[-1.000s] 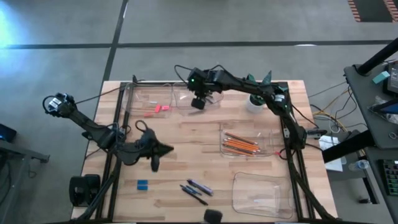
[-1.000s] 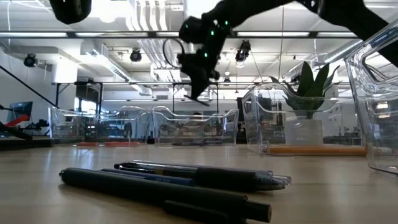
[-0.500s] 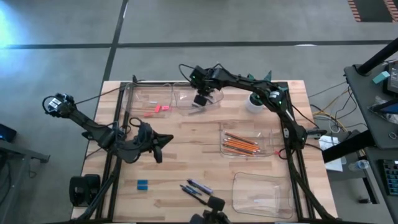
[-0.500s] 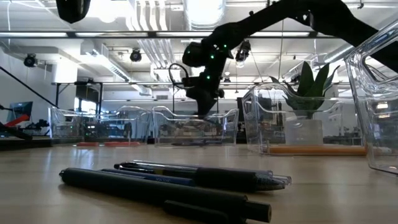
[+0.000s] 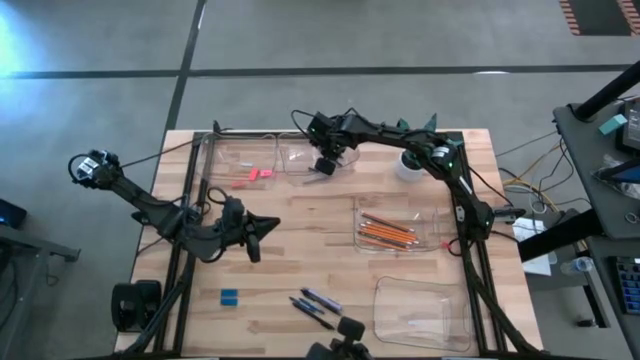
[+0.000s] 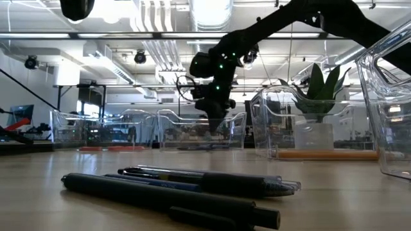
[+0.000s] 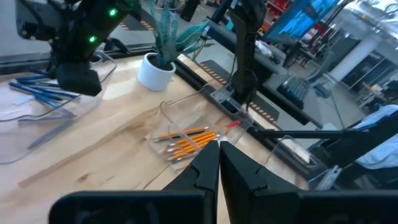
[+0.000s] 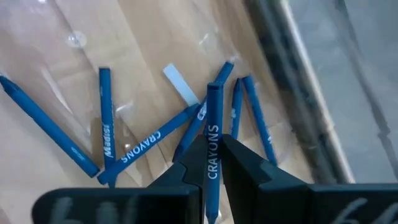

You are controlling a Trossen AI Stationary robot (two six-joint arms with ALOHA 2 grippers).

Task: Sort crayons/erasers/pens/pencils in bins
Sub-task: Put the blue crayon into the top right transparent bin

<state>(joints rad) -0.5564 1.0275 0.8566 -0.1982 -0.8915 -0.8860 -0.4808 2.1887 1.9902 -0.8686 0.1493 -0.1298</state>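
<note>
A blue crayon (image 8: 212,163) is clamped between the right gripper (image 8: 211,163) fingers over the twelve-o'clock crayon bin (image 5: 300,158); the left gripper (image 7: 219,163) is held shut at nine o'clock.

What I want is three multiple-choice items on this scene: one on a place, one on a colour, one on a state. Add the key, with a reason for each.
1. Where do the orange pencils lie?
A. Inside a clear bin
B. Loose, outside every bin
C. Stacked upright

2. What colour is the crayon between the fingers of the right gripper?
A. Pink
B. Blue
C. Orange

3. How are the fingers of the left gripper?
A. Wide open
B. Clamped on something
C. Shut, holding nothing

Key:
1 A: the high view shows them within the bin's walls.
2 B: the right wrist view shows a blue stick.
3 C: the left wrist view shows the fingers together with nothing between them.
</note>
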